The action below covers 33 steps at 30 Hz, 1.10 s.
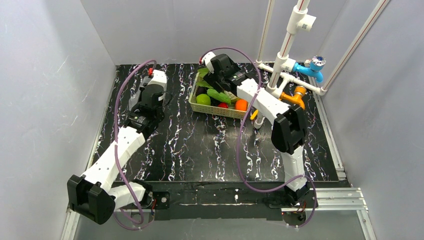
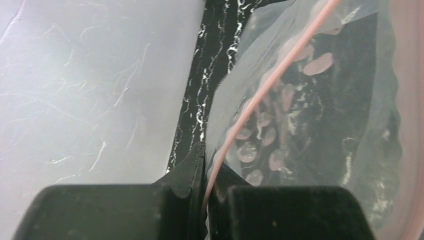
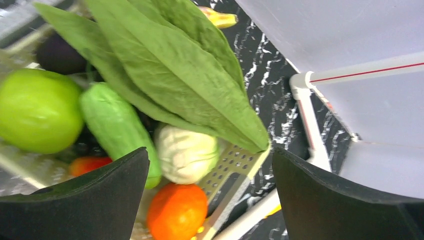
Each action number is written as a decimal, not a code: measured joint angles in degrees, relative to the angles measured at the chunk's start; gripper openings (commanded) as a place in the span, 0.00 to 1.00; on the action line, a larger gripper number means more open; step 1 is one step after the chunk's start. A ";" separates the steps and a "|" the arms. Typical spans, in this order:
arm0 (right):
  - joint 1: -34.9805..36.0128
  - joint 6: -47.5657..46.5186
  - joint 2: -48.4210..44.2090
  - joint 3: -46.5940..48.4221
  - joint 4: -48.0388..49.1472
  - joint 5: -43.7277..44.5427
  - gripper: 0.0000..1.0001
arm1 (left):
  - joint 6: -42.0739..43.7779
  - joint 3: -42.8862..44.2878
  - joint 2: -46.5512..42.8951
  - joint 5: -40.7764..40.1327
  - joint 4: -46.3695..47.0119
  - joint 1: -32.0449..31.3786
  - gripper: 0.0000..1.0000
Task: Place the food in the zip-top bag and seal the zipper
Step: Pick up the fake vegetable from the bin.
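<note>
In the left wrist view my left gripper (image 2: 206,150) is shut on the pink zipper (image 2: 260,95) at the mouth edge of the clear zip-top bag (image 2: 320,125), which hangs crinkled over the black mat. From above, the left gripper (image 1: 150,97) sits at the back left. My right gripper (image 3: 210,150) hovers open over the cream basket (image 3: 240,160) with nothing between its fingers. The food lies in the basket: big green leaves (image 3: 175,75), green apple (image 3: 37,110), cucumber (image 3: 117,130), pale cabbage (image 3: 187,152), orange (image 3: 177,210), a dark purple piece (image 3: 57,55) and a small red piece (image 3: 87,165).
The basket (image 1: 215,111) stands at the back middle of the marbled black mat. A white pipe frame (image 1: 282,65) with a blue valve (image 1: 312,67) and an orange valve (image 1: 297,95) rises just right of it. Grey walls enclose the left, back and right sides.
</note>
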 measured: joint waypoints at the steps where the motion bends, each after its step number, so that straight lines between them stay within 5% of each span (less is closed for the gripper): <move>1: -0.19 -1.63 0.99 0.53 0.03 0.73 0.98 | 0.29 -0.04 0.09 -0.29 0.21 0.37 0.00; 11: -0.09 -11.02 4.14 -3.41 2.31 0.77 0.98 | -1.89 0.49 4.85 1.31 -2.46 6.46 0.00; 33: -1.64 -19.11 10.94 -0.78 13.98 -0.71 0.98 | -4.36 0.64 5.83 5.69 -4.19 6.60 0.00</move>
